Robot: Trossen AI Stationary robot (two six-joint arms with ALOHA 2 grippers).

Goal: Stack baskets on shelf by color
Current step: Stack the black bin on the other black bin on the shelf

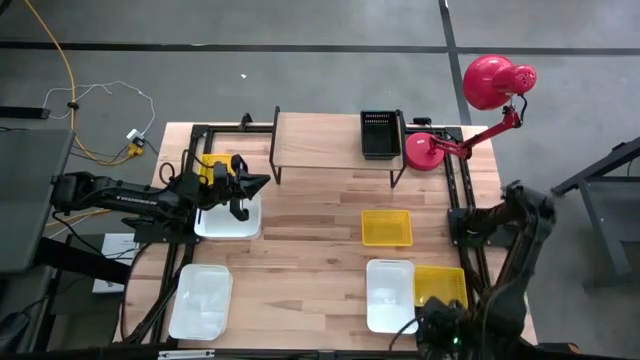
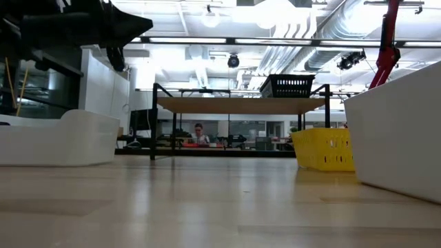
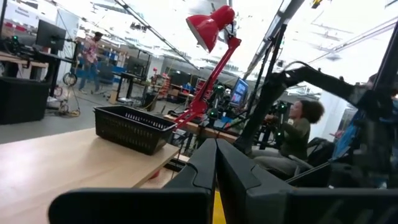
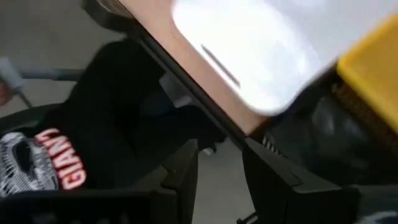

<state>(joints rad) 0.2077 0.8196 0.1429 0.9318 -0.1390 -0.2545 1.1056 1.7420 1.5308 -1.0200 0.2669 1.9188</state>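
Wood-slat bench (image 1: 310, 250) in an open lab hall, concrete floor around it, a red lamp (image 1: 495, 82) clamped at the far right corner. The shelf (image 1: 320, 140) stands at the far edge, its top bare save the black basket (image 1: 381, 133) at its right end, so two bays look free. My left gripper (image 1: 243, 188) hovers over a white basket (image 1: 228, 218) near the shelf's left leg, fingers pressed together, holding nothing. My right gripper (image 4: 221, 163) is moving above the near right edge, fingers spread, empty. Loose on the bench: a second white basket (image 1: 201, 299) near left, a third white basket (image 1: 390, 294) touching a yellow basket (image 1: 441, 286) near right, and another yellow basket (image 1: 386, 227) mid-bench. These look like thin moulded plastic: light, somewhat flexible, smooth-walled, likely to slip or twist if pinched at a corner. I judge the middle of a long rim the best hold, one finger inside the wall. Clearance is good mid-bench; watch the shelf's front lip and legs, and the lamp arm beside the black basket.
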